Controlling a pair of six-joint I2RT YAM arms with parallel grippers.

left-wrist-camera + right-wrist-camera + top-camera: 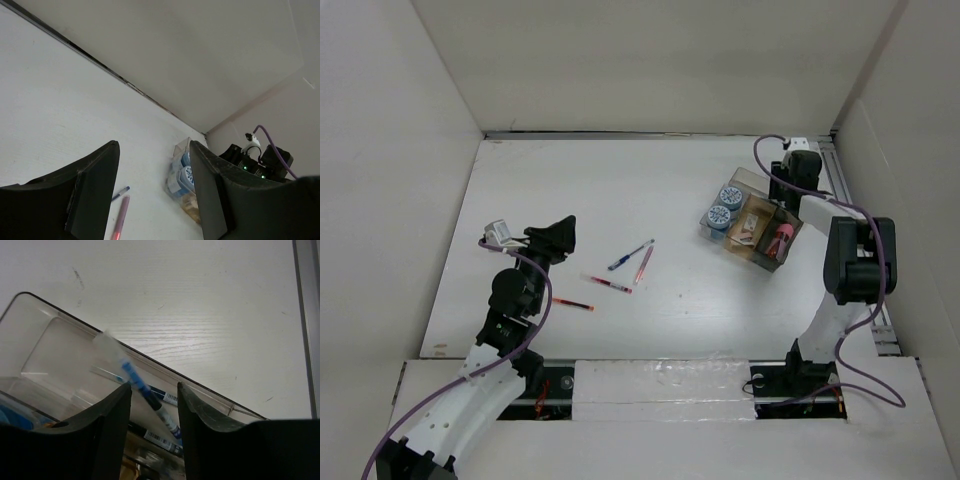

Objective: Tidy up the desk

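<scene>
Pincers, two.

Left pincer [560,238]: jaws apart, nothing between the fingers [95,190]. Held above the desk [650,185] near the middle of its left edge, facing the far right corner.

Right pincer [153,386]: jaws apart, poised over the far end of the tray [757,225]. A blue-and-white pen [137,382] slants through the gap, blurred at its upper end. The gap is wider than the pen; whether a finger touches it cannot be told.

Desk: white tabletop filling the floor of a white-walled enclosure, both arms mounted at its near edge.

Tray: clear plastic, compartmented, set askew near the far right corner. Contents:
- two round blue-topped tubs [731,195], side by side at the end toward the desk's middle
- a pink object [781,238] in the compartment nearest the right edge
- brownish items between them, too small to name

Loose around the desk's middle:
- blue pen [631,255] and pink pen [642,265], close together
- red pen [608,284], nearer the near edge
- second red pen [572,303], further toward the left edge
</scene>
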